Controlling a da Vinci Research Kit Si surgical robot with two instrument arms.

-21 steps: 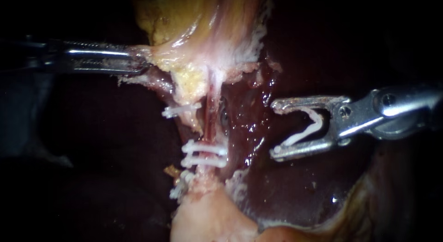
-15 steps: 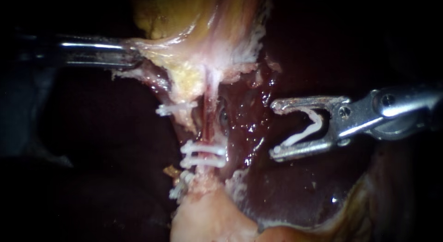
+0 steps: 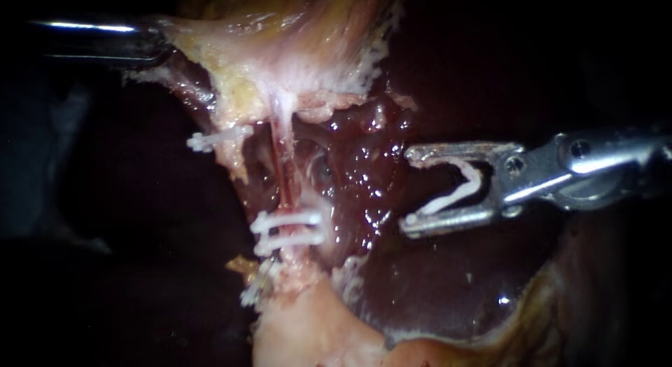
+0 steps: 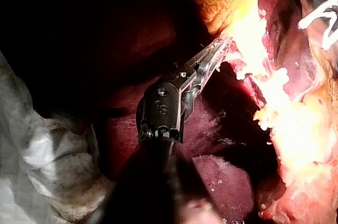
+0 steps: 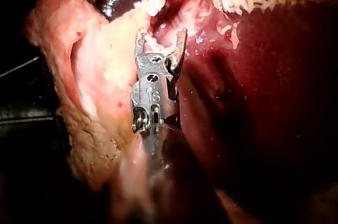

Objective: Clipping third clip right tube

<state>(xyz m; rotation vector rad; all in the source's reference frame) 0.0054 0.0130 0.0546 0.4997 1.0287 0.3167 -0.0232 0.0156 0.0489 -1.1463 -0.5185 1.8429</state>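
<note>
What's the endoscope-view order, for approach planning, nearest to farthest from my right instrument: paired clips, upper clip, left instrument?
Right instrument holds a loaded clip.
1. paired clips, on the tube
2. upper clip, farther left
3. left instrument, top left, gripping tissue

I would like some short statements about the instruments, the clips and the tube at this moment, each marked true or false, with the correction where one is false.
1. The right instrument carries a white clip at its tip. True.
2. This white clip is already closed around the tube. False: it is apart from the tube, over the liver.
3. Lower on the tube, two clips lie close together across it. True.
4. The left instrument holds nothing. False: it grips the pale tissue above the tube.
5. The two instruments touch each other. False: they are far apart, one on each side of the tube.
</note>
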